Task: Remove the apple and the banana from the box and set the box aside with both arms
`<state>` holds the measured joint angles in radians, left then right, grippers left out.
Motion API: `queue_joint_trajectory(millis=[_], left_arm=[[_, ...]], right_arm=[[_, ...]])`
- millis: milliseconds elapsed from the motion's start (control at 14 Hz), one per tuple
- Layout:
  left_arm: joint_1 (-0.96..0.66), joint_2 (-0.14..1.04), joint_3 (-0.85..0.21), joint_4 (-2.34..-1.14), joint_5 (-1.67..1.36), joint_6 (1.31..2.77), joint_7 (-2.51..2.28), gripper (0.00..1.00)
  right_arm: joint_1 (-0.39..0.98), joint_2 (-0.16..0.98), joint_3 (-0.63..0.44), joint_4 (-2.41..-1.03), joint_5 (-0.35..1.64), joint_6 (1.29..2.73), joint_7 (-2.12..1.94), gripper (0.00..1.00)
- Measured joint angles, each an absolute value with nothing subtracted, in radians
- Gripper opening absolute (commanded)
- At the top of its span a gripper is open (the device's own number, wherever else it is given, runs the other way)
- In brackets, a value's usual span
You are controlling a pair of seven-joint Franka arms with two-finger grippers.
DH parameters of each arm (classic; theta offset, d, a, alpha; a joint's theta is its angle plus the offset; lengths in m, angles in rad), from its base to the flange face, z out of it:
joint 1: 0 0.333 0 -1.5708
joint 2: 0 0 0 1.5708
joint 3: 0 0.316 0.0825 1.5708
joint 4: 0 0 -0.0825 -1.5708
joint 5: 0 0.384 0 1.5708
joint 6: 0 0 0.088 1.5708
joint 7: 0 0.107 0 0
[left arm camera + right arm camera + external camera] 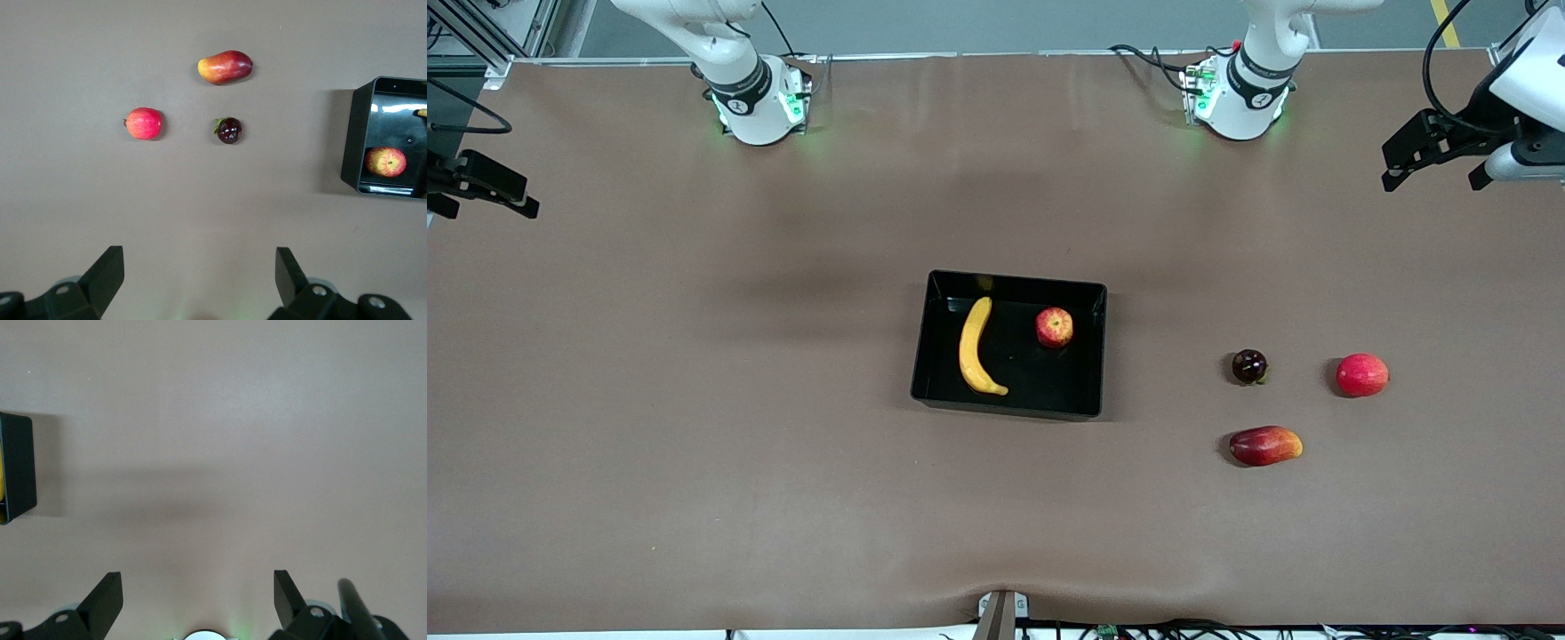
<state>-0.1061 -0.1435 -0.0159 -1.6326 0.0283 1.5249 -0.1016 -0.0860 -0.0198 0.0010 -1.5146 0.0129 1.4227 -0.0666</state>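
The black box (pixel 1040 378) lies at the table's middle. The yellow banana (pixel 976 347) and the red apple with yellow patches (pixel 1055 327) lie in it, apart from each other. My left gripper (pixel 1432 182) is open and empty, up in the air over the left arm's end of the table. My right gripper (pixel 485 212) is open and empty over the right arm's end. In the left wrist view the open gripper (pixel 200 267) looks down on three loose fruits on the table, with the box (pixel 352 143) and apple (pixel 385 161) at the edge. In the right wrist view the gripper (pixel 199 587) is open, and a box corner (pixel 17 467) shows.
Three loose fruits lie on the brown table toward the left arm's end: a dark maroon round fruit (pixel 1249 366), a plain red round fruit (pixel 1361 374) and an oblong red-yellow mango-like fruit (pixel 1265 445) nearer the front camera. They also show in the left wrist view, the mango-like fruit (pixel 225 67) among them.
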Motion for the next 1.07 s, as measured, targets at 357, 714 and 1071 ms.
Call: queue_joint_trajectory(millis=[357, 714, 1071], left_arm=[[-0.106, -0.139, -0.016, -1.623, 0.028, 1.518, -0.102, 1.00], [-0.124, -0.070, -0.065, -1.617, 0.028, 1.518, -0.137, 1.00], [-0.144, 0.118, -0.224, -1.618, 0.028, 1.695, -0.394, 1.00]], right_arm=[[-0.086, -0.020, 0.001, -1.515, 0.013, 1.423, -0.067, 1.00], [-0.087, -0.020, 0.001, -1.515, 0.013, 1.423, -0.067, 1.00], [-0.088, -0.020, 0.000, -1.514, 0.013, 1.423, -0.066, 1.00]])
